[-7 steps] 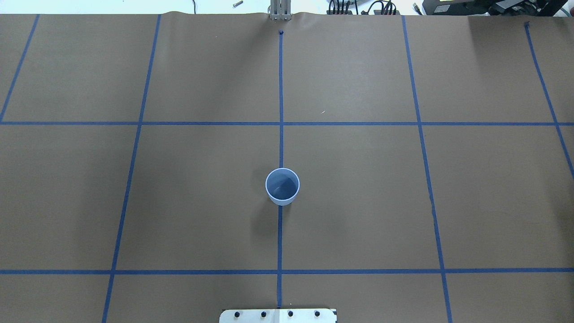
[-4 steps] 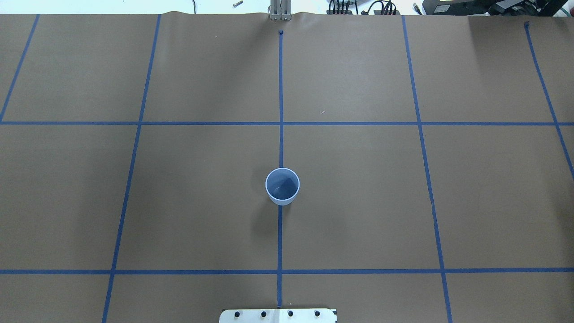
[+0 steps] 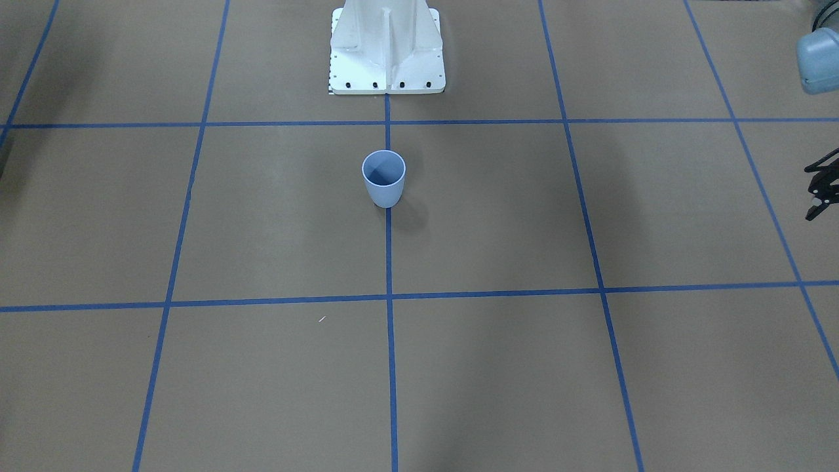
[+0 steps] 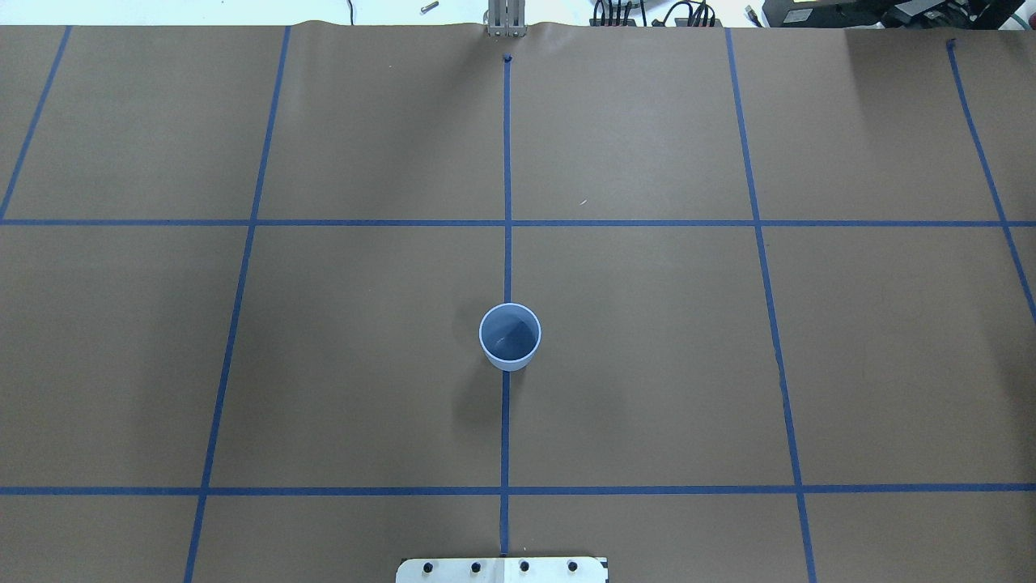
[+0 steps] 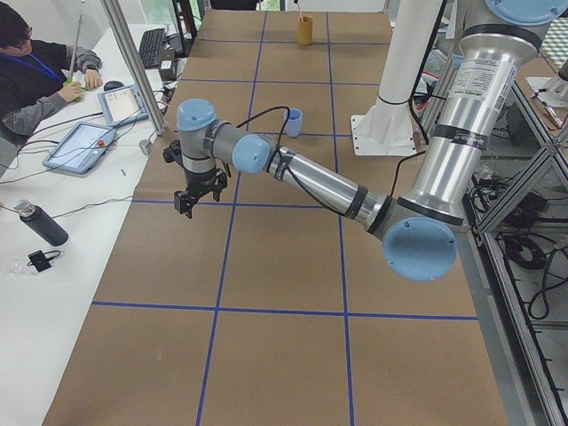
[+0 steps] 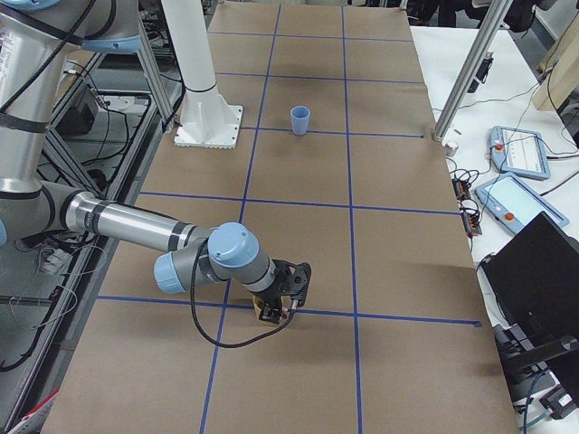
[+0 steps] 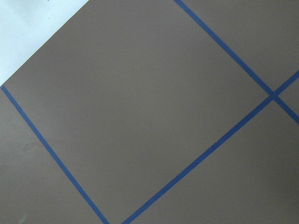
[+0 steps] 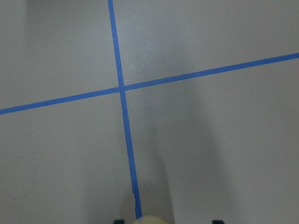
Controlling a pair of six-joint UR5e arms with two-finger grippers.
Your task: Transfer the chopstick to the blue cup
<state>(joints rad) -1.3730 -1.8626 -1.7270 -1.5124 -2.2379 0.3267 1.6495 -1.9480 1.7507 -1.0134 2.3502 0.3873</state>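
Observation:
The blue cup (image 4: pixel 510 336) stands upright and empty at the table's middle, also in the front-facing view (image 3: pixel 383 178). The chopstick (image 5: pixel 300 11) is a thin pink stick standing in a yellow cup (image 5: pixel 304 30) at the table's far right end. My right gripper (image 6: pixel 279 306) hangs at that yellow cup (image 6: pixel 265 309). In the right wrist view only its fingertips (image 8: pixel 216 221) show, set apart, with a pale rounded top between them. My left gripper (image 5: pixel 197 191) hangs open and empty above the table's left end, far from the cup, cut off at the front-facing view's edge (image 3: pixel 822 191).
The white robot base plate (image 3: pixel 387 59) sits on the near side of the blue cup. Blue tape lines grid the brown table. An operator, tablets and a bottle are on the white side table (image 5: pixel 53 169) beyond the far edge.

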